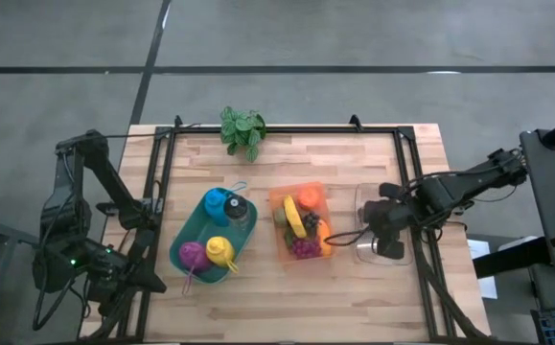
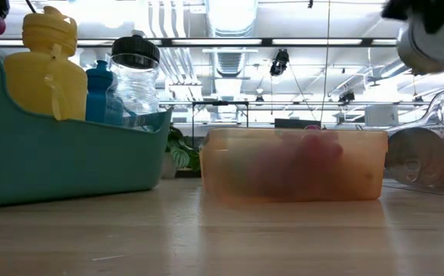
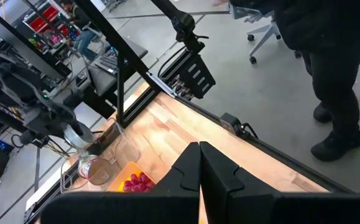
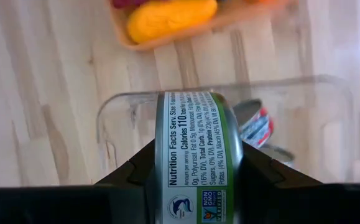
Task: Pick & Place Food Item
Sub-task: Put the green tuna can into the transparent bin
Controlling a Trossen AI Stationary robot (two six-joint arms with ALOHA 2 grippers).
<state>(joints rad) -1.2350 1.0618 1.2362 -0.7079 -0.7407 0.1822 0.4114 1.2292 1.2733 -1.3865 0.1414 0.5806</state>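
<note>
Wooden surface (image 1: pixel 258 297): right tool (image 4: pixel 195 171) clamps a green-labelled can (image 4: pixel 195 155) between its fingers, above clear bin (image 1: pixel 365 251) at 3 o'clock; second can (image 4: pixel 257 124) inside. Left tool (image 3: pixel 199 180) clenched, empty, 9 o'clock.

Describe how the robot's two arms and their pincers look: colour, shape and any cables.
Both arms are dark, almost black, built of jointed segments. The left arm carries black cables along its links and a small green light near its base. The right arm looks the same, ending in a blocky wrist. Each pincer, left pincer and right pincer, has two dark, angular fingers.
</note>
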